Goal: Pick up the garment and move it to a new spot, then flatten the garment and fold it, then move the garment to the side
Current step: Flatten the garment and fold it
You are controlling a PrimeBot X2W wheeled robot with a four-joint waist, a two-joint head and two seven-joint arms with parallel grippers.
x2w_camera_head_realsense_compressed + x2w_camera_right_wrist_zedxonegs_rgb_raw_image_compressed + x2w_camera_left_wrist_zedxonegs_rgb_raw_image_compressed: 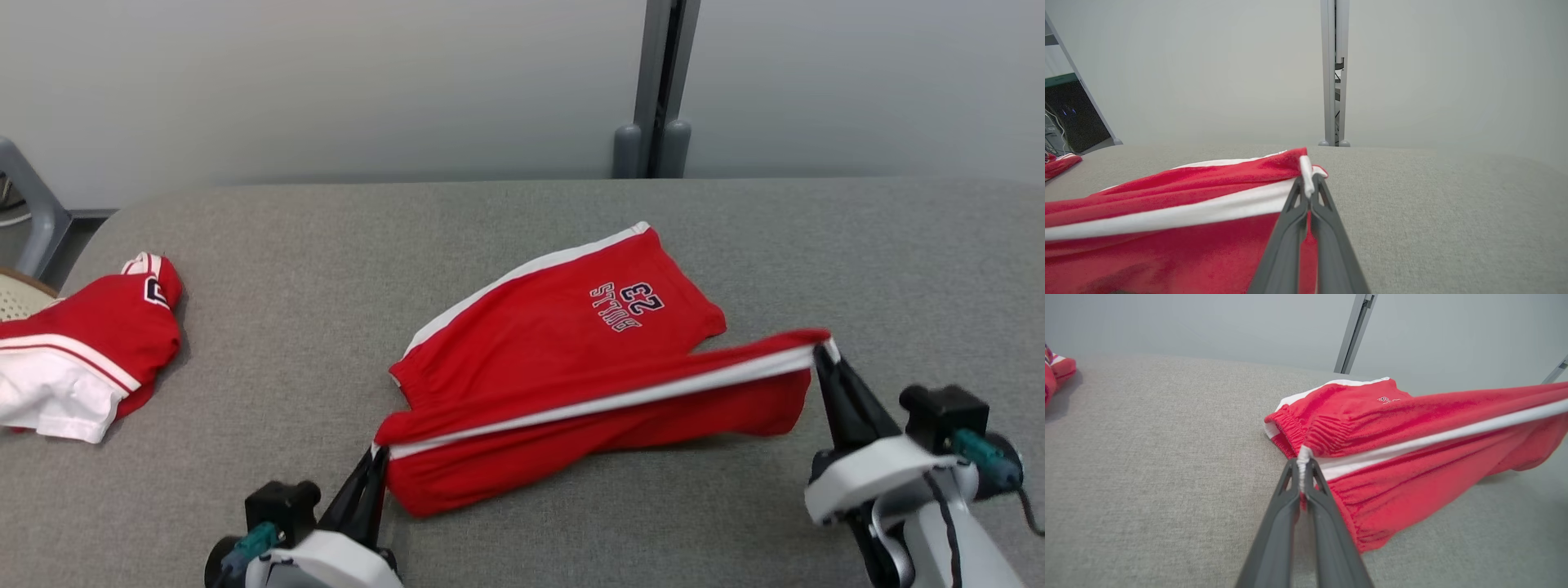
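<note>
Left pincer [378, 454] and right pincer [820, 353] clamp the shorts [563, 343]; I fear thin pinches slipping if stretched harder

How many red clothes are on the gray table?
2. The red shorts lie in the middle of the gray table, one edge pinched by the left gripper and right gripper. A red-and-white garment sits bunched at the table's left edge; more may hide beyond it.
</note>
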